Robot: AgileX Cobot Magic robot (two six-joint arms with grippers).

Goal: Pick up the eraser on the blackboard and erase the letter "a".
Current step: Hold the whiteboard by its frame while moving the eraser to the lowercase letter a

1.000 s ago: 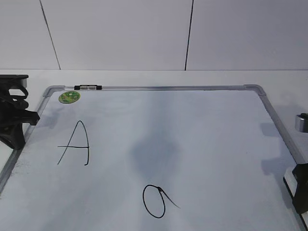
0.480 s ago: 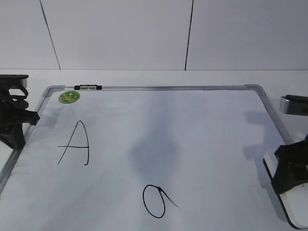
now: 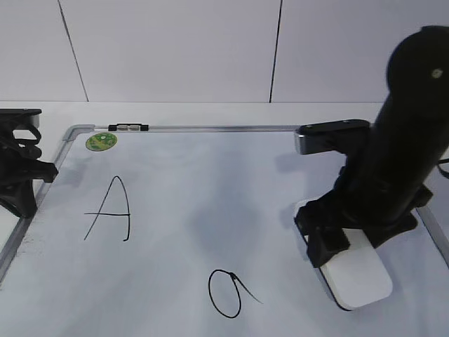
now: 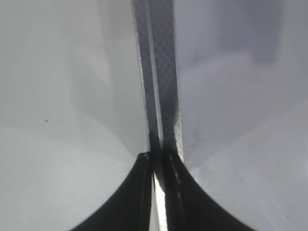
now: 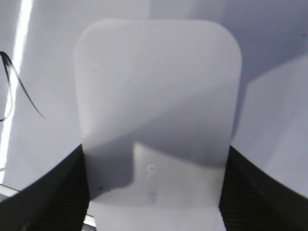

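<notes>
The blackboard is a white board with a silver frame lying flat. The letter "a" is a black oval loop with a tail near the front edge; its tail also shows in the right wrist view. My right gripper is shut on the white eraser, to the right of the "a" and apart from it. In the right wrist view the eraser sits between the fingers. My left gripper rests shut at the board's left frame, its fingertips together.
A taller capital "A" is drawn at the board's left. A round green sticker sits at the far left corner, with a small black-and-silver clip on the far frame. A white wall stands behind.
My right arm has swung in from the right edge to the left over the board, carrying the eraser closer to the "a". The left arm has not moved.
</notes>
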